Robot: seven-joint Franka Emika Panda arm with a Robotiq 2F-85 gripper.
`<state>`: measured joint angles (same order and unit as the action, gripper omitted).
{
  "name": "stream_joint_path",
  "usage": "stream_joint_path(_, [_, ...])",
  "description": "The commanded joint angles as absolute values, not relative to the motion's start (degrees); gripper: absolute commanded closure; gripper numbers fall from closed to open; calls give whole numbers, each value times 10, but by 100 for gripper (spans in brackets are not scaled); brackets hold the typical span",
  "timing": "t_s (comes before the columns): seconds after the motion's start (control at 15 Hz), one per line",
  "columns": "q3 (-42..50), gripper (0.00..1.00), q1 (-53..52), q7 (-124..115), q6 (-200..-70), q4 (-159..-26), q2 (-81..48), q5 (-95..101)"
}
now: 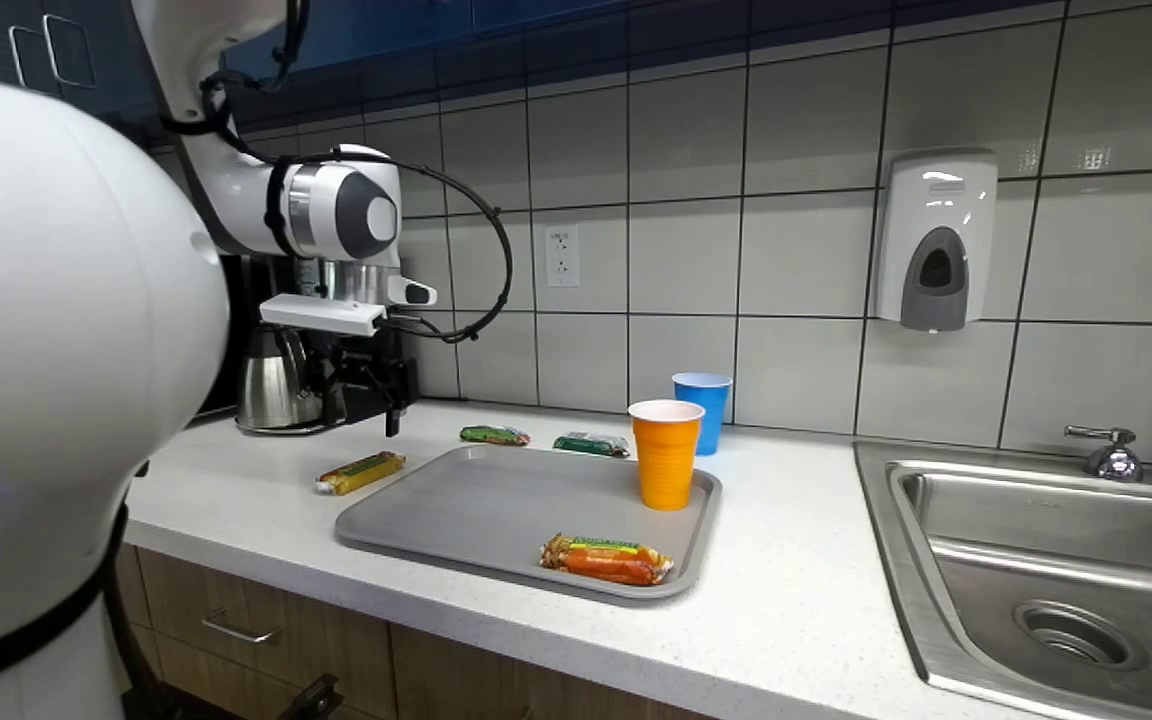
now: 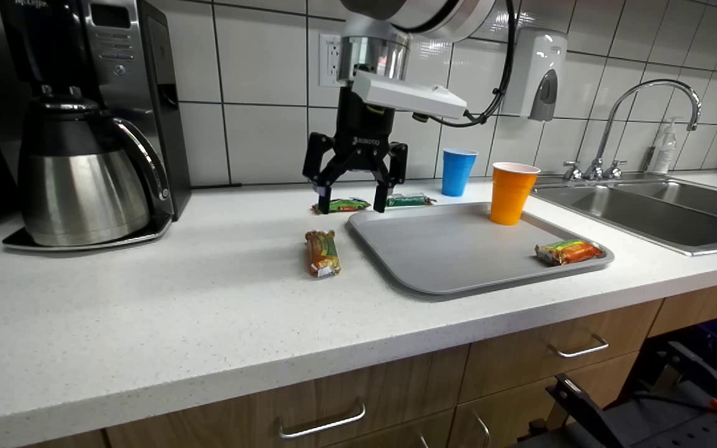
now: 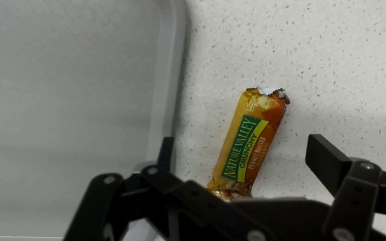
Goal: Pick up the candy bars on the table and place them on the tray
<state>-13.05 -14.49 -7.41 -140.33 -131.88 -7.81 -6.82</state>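
Wrist view: the yellow-orange candy bar [image 3: 246, 144] lies on the table [image 3: 333, 50], label side up, within the gap between the jaws. The jaws are spread wide, with visible clearance on both sides of the wrapper. The bar sits at a slant: its upper end in this view leans right and extends past the tips, while its lower end is partly hidden behind the base of the jaws. The jaw at left overlaps the rim of the tray [image 3: 167, 77]; the jaw at right overlaps the table surface.

Both exterior views: the jaws hang above the table, clear of the yellow-orange candy bar, which lies beside the tray and apart from its rim.

In an exterior view, the lighter green candy bar [image 2: 350, 204] is partly covered by a jaw tip, and the dark green candy bar [image 2: 411, 200] lies to its right; both rest on the table at the far side of the tray, toward the tiled wall [image 2: 265, 124]. The tray carries an upright orange cup [image 2: 513, 196] and an orange-red packet [image 2: 569, 252]; a blue cup [image 2: 458, 174] stands on the table behind the tray.
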Motion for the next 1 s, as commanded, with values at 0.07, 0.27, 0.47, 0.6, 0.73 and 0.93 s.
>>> stream_joint_path(0.07, [-136, 0, -157, -105, -1429, -1291, -118, -67])
stream_joint_path(0.27, [-136, 0, -165, -114, -1440, -1282, -137, -65])
stream_joint_path(0.47, [-134, 0, -175, -125, -1456, -1277, -155, -58])
stream_joint_path(0.6, [-131, 0, -182, -136, -1463, -1273, -167, -51])
stream_joint_path(0.73, [-126, 0, -189, -149, -1469, -1268, -180, -43])
stream_joint_path(0.93, [-133, 0, -182, -130, -1465, -1280, -174, -54])
